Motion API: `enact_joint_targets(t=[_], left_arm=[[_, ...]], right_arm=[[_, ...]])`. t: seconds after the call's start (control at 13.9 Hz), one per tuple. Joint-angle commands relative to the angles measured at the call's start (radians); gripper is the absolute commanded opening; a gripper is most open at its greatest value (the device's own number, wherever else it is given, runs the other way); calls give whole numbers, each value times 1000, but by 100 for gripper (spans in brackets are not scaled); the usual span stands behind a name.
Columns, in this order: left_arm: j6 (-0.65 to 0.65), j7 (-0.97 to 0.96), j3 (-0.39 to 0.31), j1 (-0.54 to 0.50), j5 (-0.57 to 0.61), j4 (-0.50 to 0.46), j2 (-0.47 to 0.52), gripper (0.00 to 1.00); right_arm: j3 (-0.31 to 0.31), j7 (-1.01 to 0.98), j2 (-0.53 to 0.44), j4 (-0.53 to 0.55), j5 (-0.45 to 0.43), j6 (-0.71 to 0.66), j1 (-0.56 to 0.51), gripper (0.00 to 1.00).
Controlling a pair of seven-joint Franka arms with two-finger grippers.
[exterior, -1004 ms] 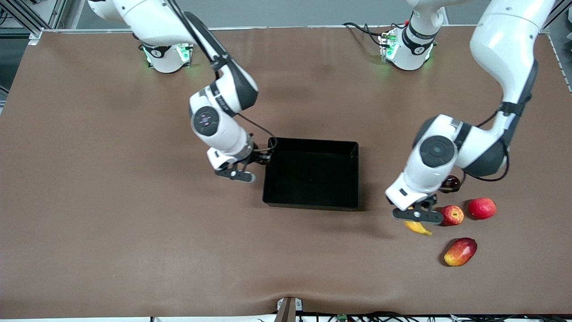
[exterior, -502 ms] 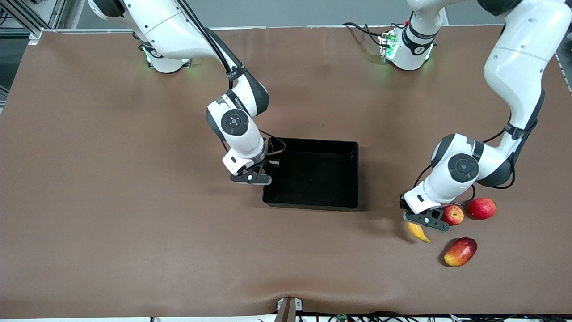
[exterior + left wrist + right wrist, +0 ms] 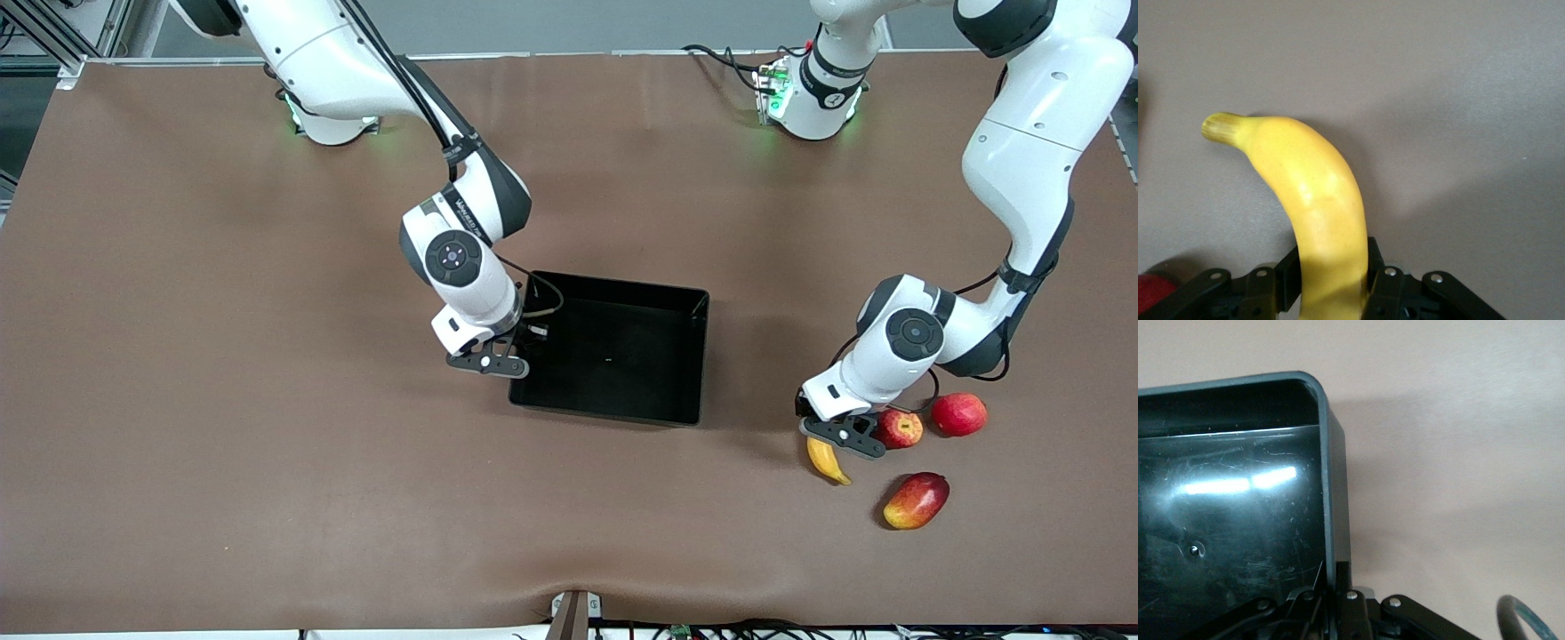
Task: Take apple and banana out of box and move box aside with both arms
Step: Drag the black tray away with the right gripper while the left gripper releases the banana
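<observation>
The right pincer, which a second ago stood spread just short of the black box, now pinches the box's wall at the right arm's end, and the box has turned and slid slightly on the bench. The left pincer stays clamped on the banana, now lower and beside the apple.

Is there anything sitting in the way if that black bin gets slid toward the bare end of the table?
Nothing visible does. The right tool is shut on the wall of the box, and the brown table toward the right arm's end holds nothing.
</observation>
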State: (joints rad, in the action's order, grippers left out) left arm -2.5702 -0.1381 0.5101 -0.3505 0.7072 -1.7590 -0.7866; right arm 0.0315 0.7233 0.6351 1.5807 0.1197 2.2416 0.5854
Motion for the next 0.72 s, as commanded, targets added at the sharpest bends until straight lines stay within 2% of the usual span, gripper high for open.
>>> enact_joint_targets(t=[0.0,0.07,0.14,0.22,0.43,0.65], left_arm=[[-15,-6,-25,2,35,9,9,4],[-13,-2,-25,-4,35,9,17,21],[-13,0,-24,-5,34,9,18,65],[-13,-1,-24,-5,35,9,18,100],[-2,-26,-15,-4,12,9,55,100],[146,-57,39,-1,-110,18,150,100]], right_arm=[[15,-53,-44,-80,21,-167,-70,0],[10,-85,-72,-83,21,-204,-88,0],[13,-132,-101,-82,21,-253,-136,0],[16,-180,-126,-79,23,-285,-175,0],[15,-260,-190,-73,29,-385,-269,0],[15,-443,-282,19,29,-433,-425,0]])
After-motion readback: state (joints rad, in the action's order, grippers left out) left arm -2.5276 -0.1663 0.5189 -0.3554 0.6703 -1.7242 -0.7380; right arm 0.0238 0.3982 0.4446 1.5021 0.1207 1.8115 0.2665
